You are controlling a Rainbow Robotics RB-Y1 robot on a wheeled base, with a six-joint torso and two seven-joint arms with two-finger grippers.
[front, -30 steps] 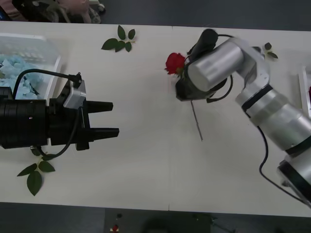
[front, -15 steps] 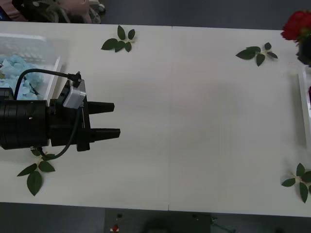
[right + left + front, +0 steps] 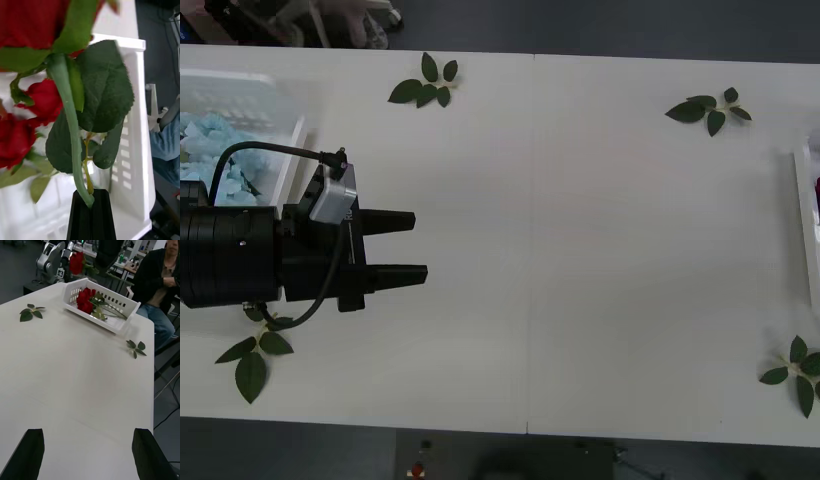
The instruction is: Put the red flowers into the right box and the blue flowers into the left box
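Holding red flower by its thin bendy stem over right box | right gripper jaws clamped | light, top-heavy bloom | left gripper jaws apart above table

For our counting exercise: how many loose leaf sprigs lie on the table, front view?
4 leaf sprigs: far left, far right, near left, near right. The left arm may hide others.

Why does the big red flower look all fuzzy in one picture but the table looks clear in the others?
In the right wrist view, the held red rose sits so close to the camera that its bloom and top leaf blur, while the stem near the fingers and the white box stay sharper. The front view shows the table evenly lit and clear. In the left wrist view, the table is crisp; the far room is dim.
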